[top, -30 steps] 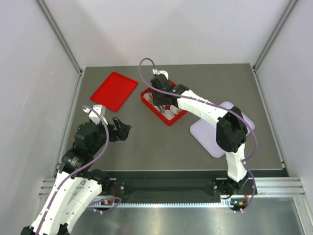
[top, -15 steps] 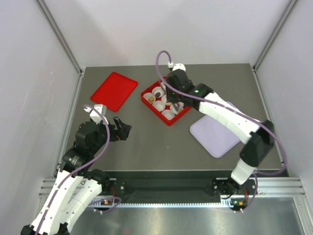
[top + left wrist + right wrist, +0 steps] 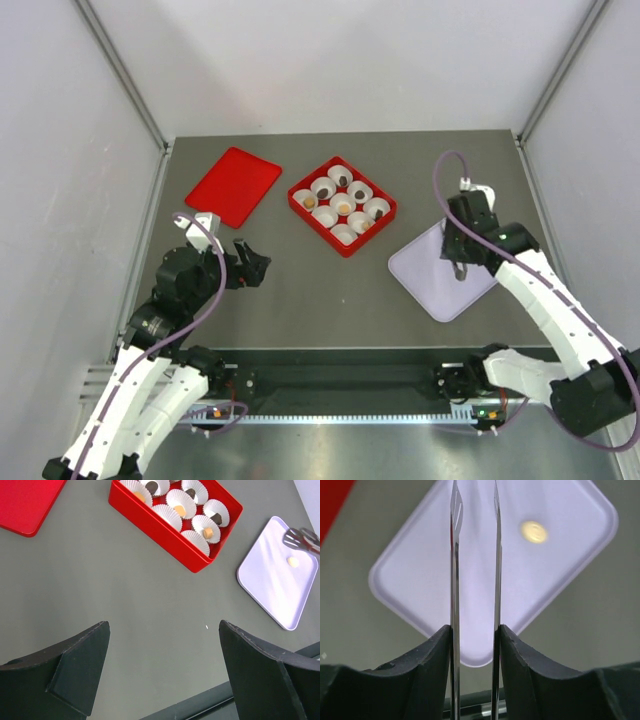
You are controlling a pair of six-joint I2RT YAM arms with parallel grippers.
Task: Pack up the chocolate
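**boxwatcher:** What's laid out here, big stuff first?

**yam_fan:** A dark grey tabletop (image 3: pixel 300 290) is seen under everything. On its right side a lavender tray (image 3: pixel 425 280) is set at an angle. A red lid (image 3: pixel 233 185) is lying flat at the back left, well apart from it. Between the two, a red box (image 3: pixel 318 227) is packed with white paper cups (image 3: pixel 167 516).

**boxwatcher:** And the end effectors?

**yam_fan:** The left end effector (image 3: pixel 162 675) is held above bare tabletop at the near left. Its fingers are spread wide and nothing is gripped. The right end effector (image 3: pixel 474 640) is hung over the lavender tray and is clamped onto a pair of thin metal tongs (image 3: pixel 454 555). The two blades are kept apart with nothing pinched between them. Whether the tips are touching the tray can't be told.

**boxwatcher:** Where's the chocolate?

**yam_fan:** Most of the chocolate (image 3: pixel 180 511) is sat in the paper cups inside the red box, one piece per cup. Some pieces are dark brown and some are light tan. One more light tan piece (image 3: pixel 534 531) is left loose on the lavender tray. In the right wrist view it's just to the right of the tong tips, outside the blades.
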